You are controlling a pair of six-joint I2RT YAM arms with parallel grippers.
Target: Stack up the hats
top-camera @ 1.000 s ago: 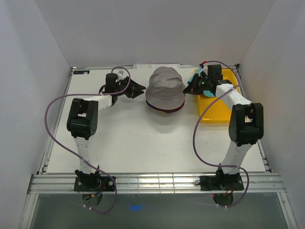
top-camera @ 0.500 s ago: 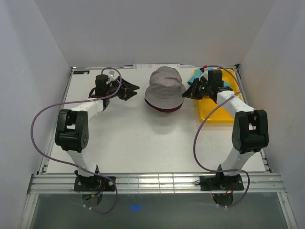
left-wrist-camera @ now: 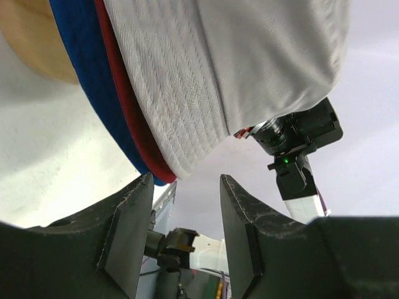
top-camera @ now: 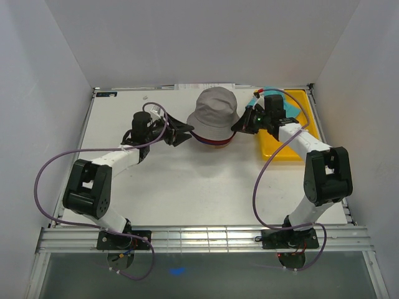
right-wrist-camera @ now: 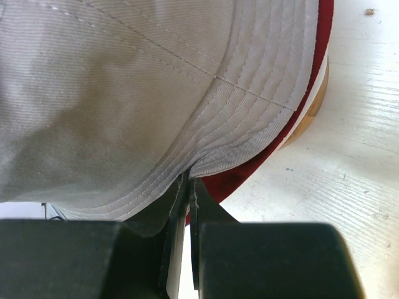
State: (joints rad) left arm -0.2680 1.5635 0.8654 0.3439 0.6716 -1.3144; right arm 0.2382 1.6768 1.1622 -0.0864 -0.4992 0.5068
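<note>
Left arm extended far and rightward, left gripper with jaws parted, right arm extended far and leftward, right gripper pinched closed on grey hat brim.

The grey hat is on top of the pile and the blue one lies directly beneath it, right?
Not quite. Directly beneath the grey hat lies the dark red hat; the blue hat comes under that. The left wrist view shows the three brims in that order.
</note>
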